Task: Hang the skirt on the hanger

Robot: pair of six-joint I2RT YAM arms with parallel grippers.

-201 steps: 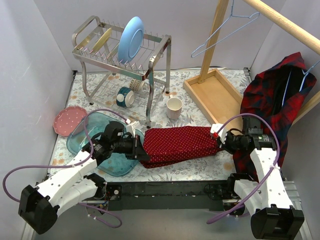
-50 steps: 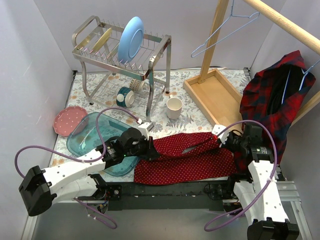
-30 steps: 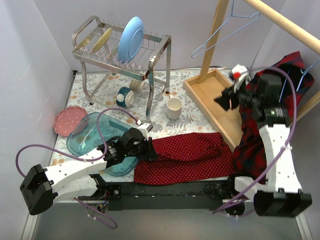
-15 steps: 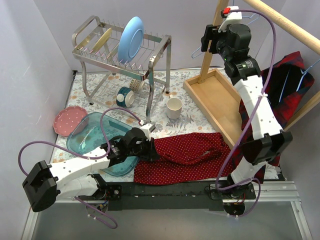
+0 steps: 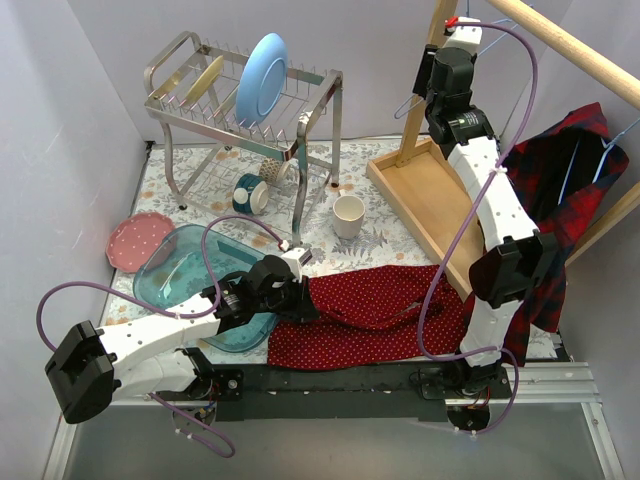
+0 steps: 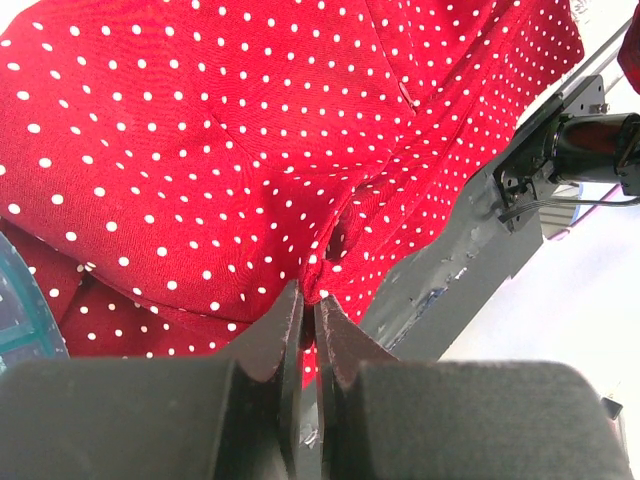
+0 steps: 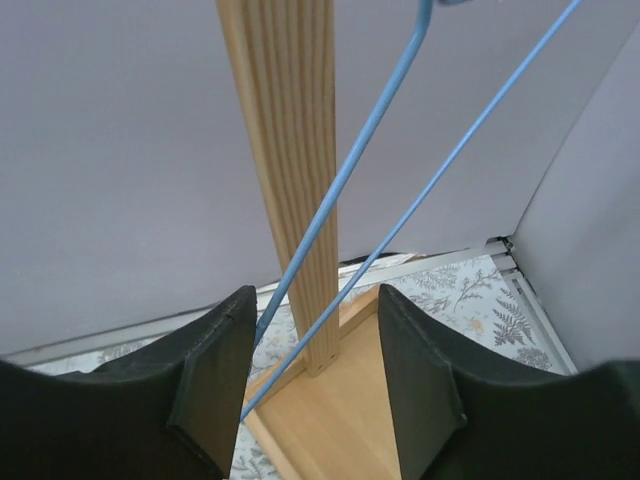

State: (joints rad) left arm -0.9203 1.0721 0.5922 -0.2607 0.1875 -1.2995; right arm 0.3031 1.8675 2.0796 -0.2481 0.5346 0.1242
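Skirt (image 5: 370,310) pinched on the desk (image 5: 385,235), hanger (image 7: 374,110) ungrasped.
Left jaws clench a skirt fold; right jaws gape around the hanger, which may slip out on closing.

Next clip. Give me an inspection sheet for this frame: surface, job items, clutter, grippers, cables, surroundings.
Surface: floral table cover, mostly occupied.
Job's things: skirt lies rumpled along the near edge; blue wire hanger hangs beside the wooden post.
Clutter: dish rack holding a blue plate, white mug, teal tub, pink plate, wooden tray, plaid shirt hung at the right.
Grippers: left gripper shut on a skirt fold; right gripper open, fingers either side of the hanger wires.
Cables: right arm's purple cable loops over the skirt; left arm's purple cable loops beside its arm.
Surroundings: grey walls, wooden rail overhead.
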